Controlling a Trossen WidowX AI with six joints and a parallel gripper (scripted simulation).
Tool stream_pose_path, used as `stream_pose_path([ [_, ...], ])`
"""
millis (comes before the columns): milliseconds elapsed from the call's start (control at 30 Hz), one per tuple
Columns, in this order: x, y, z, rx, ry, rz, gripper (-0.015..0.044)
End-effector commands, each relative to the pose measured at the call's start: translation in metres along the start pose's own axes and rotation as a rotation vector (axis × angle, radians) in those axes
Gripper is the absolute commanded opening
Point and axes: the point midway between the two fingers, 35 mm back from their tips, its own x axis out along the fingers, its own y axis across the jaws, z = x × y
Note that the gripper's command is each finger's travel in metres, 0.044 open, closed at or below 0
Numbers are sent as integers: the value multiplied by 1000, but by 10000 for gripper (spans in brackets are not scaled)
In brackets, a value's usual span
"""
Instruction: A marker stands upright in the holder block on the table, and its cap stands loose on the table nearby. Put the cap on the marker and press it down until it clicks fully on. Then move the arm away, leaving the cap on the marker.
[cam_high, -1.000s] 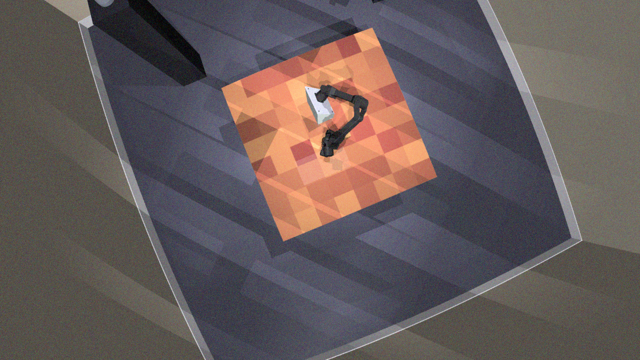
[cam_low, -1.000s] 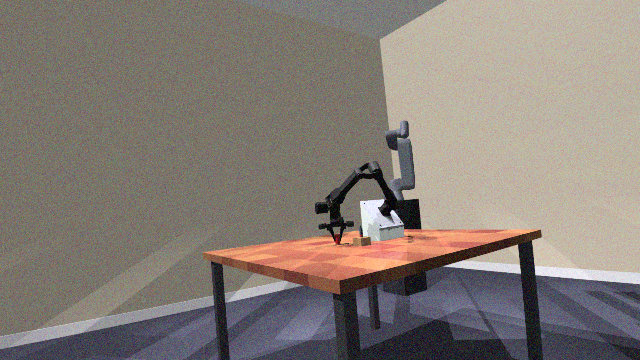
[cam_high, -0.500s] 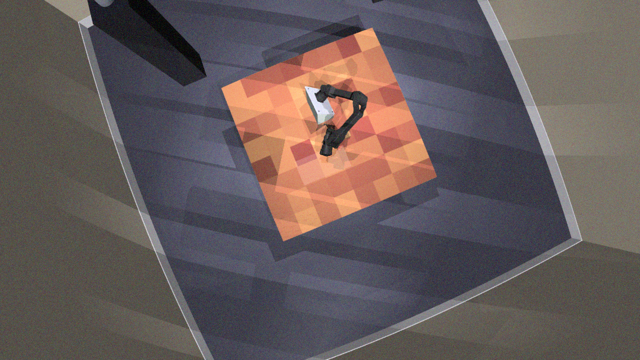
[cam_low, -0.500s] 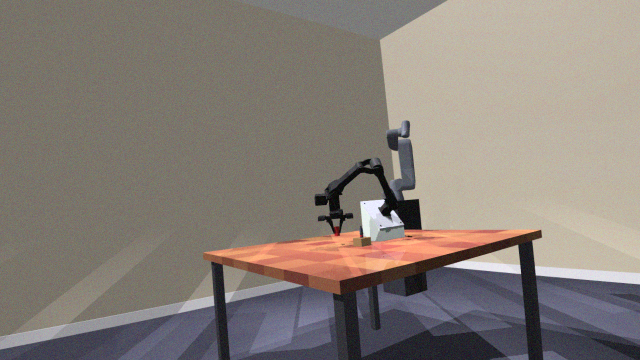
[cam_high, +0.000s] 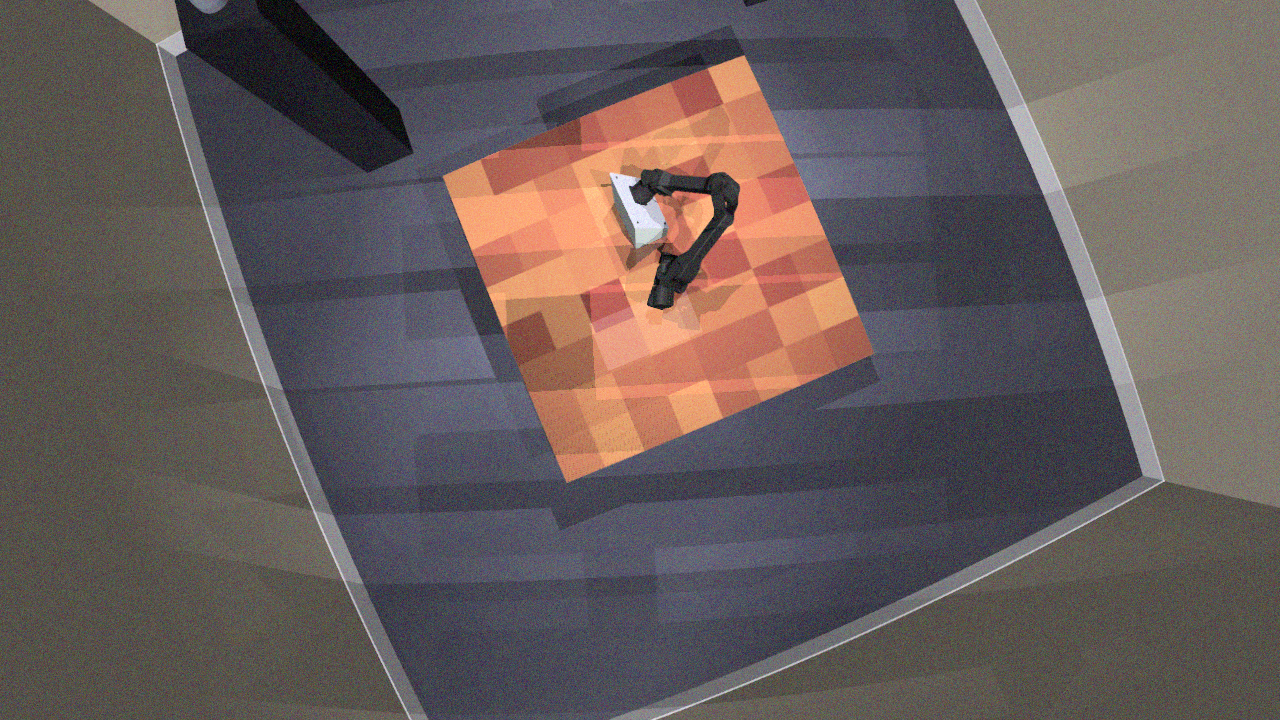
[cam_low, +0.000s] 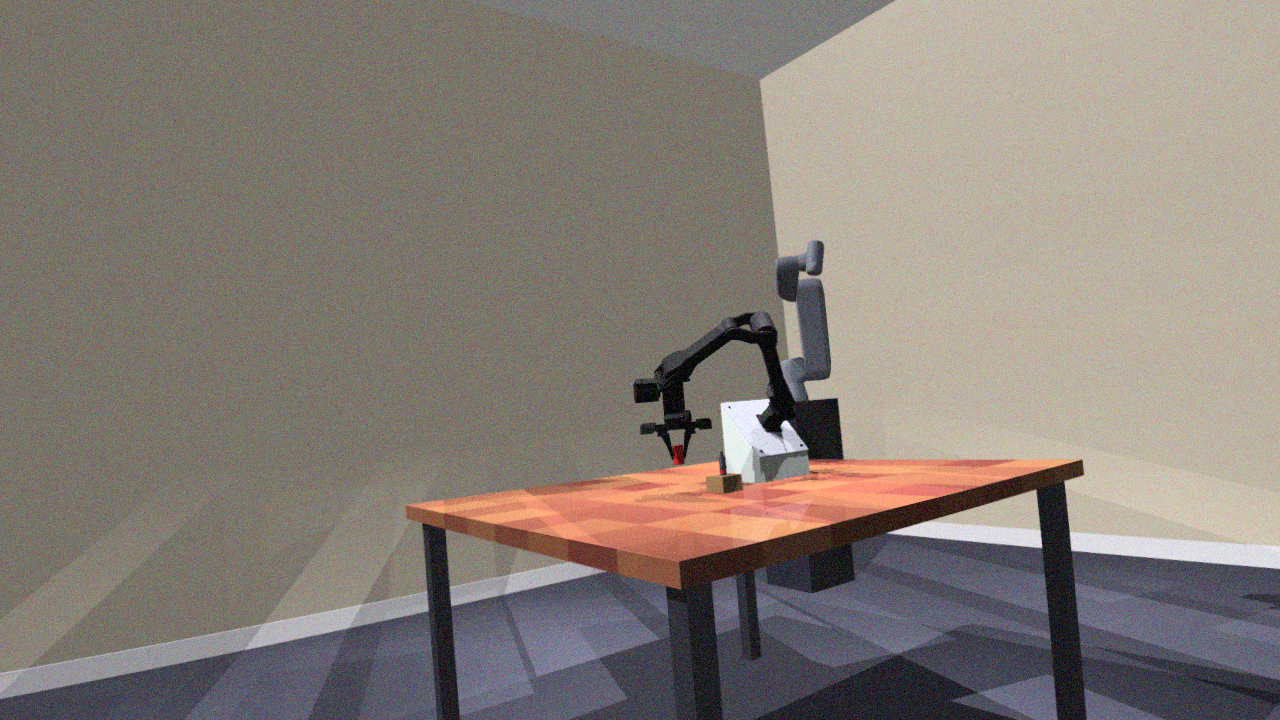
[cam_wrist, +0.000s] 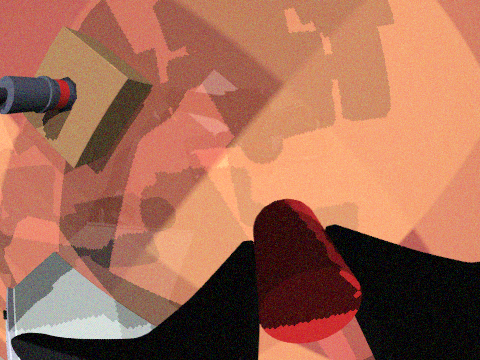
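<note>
At your far left in the wrist view: marker (cam_wrist: 36, 94), grey cylindrical barrel with red band, upright in the tan squared holder block (cam_wrist: 83, 96). Centre: cap (cam_wrist: 303, 274), matte red tapered cylinder, clamped by your end effector (cam_wrist: 303, 314), raised above the glossy patchwork wood surface (cam_wrist: 374, 74).

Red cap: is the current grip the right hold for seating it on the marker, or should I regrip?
Keep it. The gripper is shut on the red cap from above, fingers on opposite sides of its round wall, so it hangs upright to lower onto the marker in its holder block.
</note>
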Motion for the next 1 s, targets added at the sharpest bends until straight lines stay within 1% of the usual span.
stream_pose_path([
  [0,-7,8,11,2,-4,-4,0],
  [967,-38,76,69,4,-6,-1,0],
])
